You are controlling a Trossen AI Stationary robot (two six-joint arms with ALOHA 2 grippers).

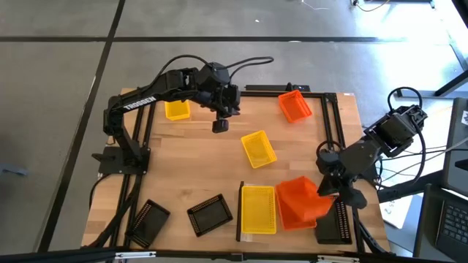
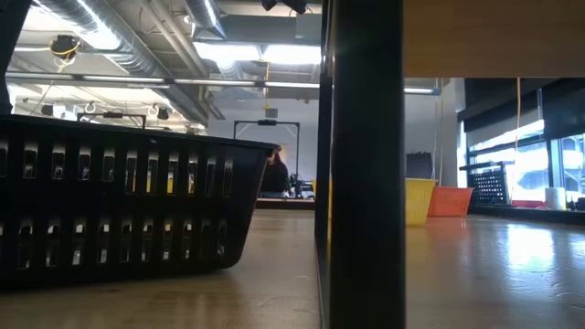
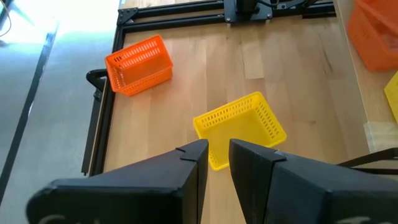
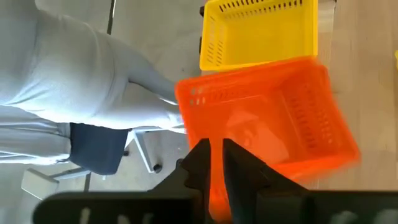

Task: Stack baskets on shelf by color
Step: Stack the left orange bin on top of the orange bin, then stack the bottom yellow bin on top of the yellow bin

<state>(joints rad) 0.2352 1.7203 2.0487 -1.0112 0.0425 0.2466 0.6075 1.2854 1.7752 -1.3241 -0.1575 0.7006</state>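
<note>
Baskets lie scattered around the shelf (image 1: 257, 234), a pale board with a dark upright end piece at the table's near edge. On the shelf sits a yellow basket (image 1: 258, 209), and touching its right side an orange basket (image 1: 301, 202) is tilted, one end raised; the right gripper (image 1: 327, 191) has its two fingers clamped over that basket's wall, so it is grasping the orange basket, as the right wrist view shows with the rim (image 4: 249, 84) passing between the dark fingers (image 4: 200, 158). On the shelf, just right of the orange basket, a black basket (image 1: 337, 221) lies under the right arm. Left of the shelf is another black basket (image 1: 210, 215), and farther left a third black one (image 1: 149, 221). Beyond the shelf, toward the table's middle, a loose yellow basket (image 1: 259, 148) lies at an angle. Well beyond it, at the far edge, stand a second orange basket (image 1: 295, 105) and, farther left, a yellow basket (image 1: 177, 109). The left gripper (image 1: 220, 126) hangs over bare wood between those two, its fingers (image 3: 252, 168) nearly together with only a narrow gap, holding nothing.
</note>
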